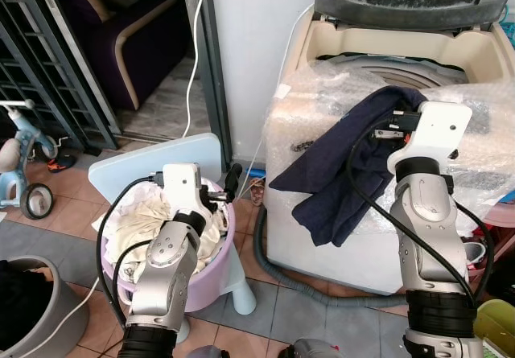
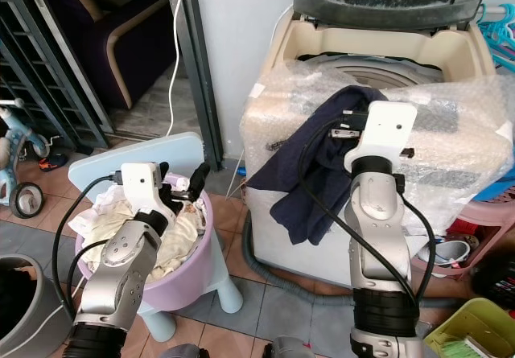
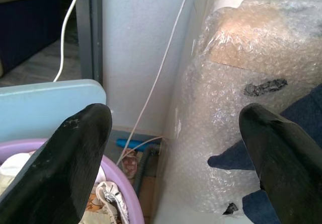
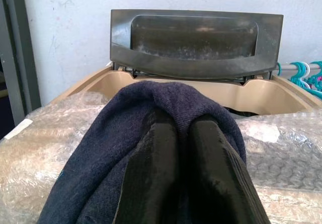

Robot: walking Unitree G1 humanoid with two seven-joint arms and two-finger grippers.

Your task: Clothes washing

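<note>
Right gripper [image 4: 188, 133] jaws clamped on navy garment [image 1: 346, 165]; lift trailing hem over bubble-wrapped washing machine [image 1: 322, 237] rim, release above drum. Left gripper [image 3: 176, 148] jaws wide, empty.

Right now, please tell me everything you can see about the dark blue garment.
The garment is dark navy and looks like a soft knit fabric. It is bunched at the top, where the right gripper is shut on it, with cloth folded over both fingers. From there it hangs limp down the front of the washer, lying on the bubble wrap that covers the machine's front. Its lower end hangs above the floor. The washer's lid stands open behind it. What kind of garment it is cannot be told.
</note>
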